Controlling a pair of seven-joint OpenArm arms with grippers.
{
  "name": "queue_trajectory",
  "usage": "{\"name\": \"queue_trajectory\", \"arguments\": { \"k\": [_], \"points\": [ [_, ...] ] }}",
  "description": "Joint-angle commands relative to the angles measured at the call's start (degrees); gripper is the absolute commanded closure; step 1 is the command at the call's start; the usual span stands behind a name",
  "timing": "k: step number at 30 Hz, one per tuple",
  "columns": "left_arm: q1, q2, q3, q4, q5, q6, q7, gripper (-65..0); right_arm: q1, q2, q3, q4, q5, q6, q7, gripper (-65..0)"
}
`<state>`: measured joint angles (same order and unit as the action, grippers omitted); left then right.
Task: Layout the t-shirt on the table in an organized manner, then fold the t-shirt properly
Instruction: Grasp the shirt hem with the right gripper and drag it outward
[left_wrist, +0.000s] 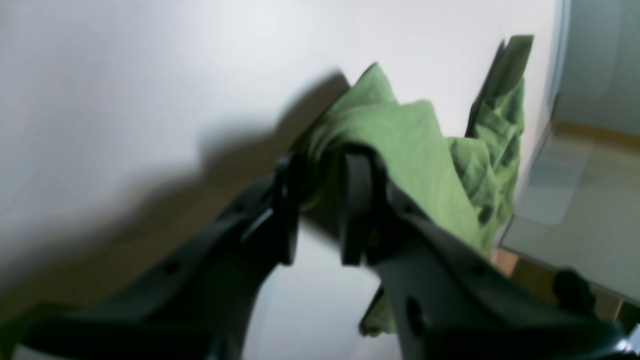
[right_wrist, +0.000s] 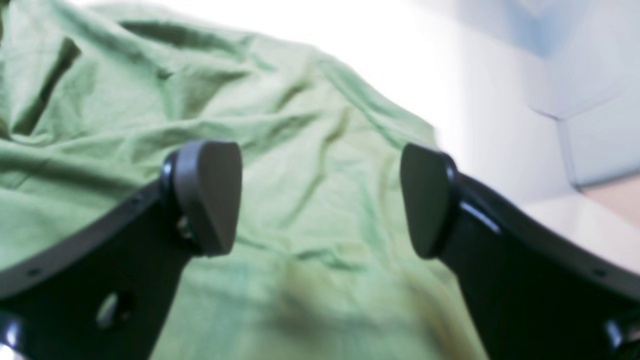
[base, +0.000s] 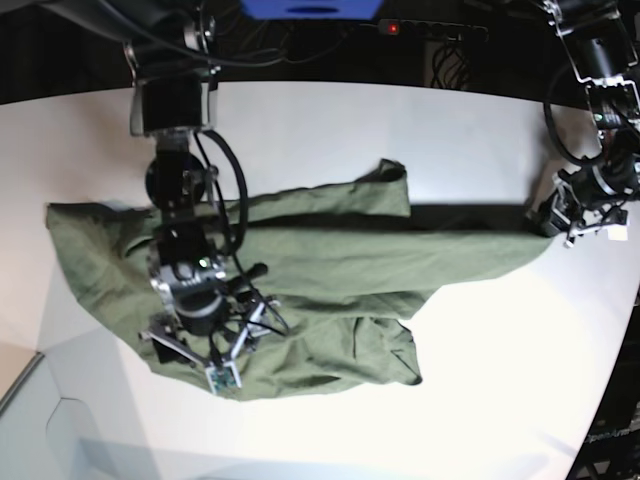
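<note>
Left gripper (left_wrist: 320, 210) pinches the t-shirt (base: 300, 270) corner between narrow jaws above the table (base: 480, 380); right gripper (right_wrist: 320, 200) hovers wide-open over its crumpled body.

Blue box (base: 311, 7) beyond far worktop edge, cut off by frame top. Black power strip (base: 432, 29) just beside it, red light (base: 393, 27) lit. Dark cables (base: 452, 62) hang below strip. Grey floor (left_wrist: 585, 200) past worktop edge, left wrist view.
</note>
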<state>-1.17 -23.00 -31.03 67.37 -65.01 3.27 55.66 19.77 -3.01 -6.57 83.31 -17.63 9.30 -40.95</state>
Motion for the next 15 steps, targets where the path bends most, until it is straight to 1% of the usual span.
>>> {"name": "queue_trajectory", "arguments": {
  "k": [1,2,4,7,11,12,15],
  "points": [
    [-0.9,-1.3,-0.3,1.2,-2.2,0.6,0.3,-14.1,3.8,-0.2,-0.4,-2.6,-0.3,-0.4,1.1,-47.9],
    [-1.0,-1.4,-0.3,1.2,-2.5,0.6,0.3,-14.1,6.3,-0.2,-1.0,-7.0,-0.3,-0.4,1.2,-45.2],
    [-1.0,-1.8,-0.3,1.2,-4.9,0.6,0.3,-14.1,11.0,-0.2,-1.3,-15.7,-0.3,-0.4,2.0,-37.1],
    [-1.1,-1.9,-0.3,1.2,-8.8,0.6,0.4,-14.1,16.8,-0.2,-1.0,-27.6,-0.3,-0.4,5.5,-22.0],
    [-1.2,-1.9,-0.3,1.2,-10.6,0.7,0.4,-14.1,21.4,0.0,-1.0,-38.0,-0.3,-0.4,10.2,-1.2],
    [-1.2,-1.9,-0.3,1.2,-10.6,0.7,0.4,-14.1,22.2,0.1,-1.0,-40.3,-0.3,-0.4,11.5,0.0],
    [-1.2,-1.6,-0.3,1.2,-10.6,0.7,0.4,-14.1,23.1,0.2,-1.1,-45.2,-0.4,-0.5,15.9,0.0]
  ]
}}
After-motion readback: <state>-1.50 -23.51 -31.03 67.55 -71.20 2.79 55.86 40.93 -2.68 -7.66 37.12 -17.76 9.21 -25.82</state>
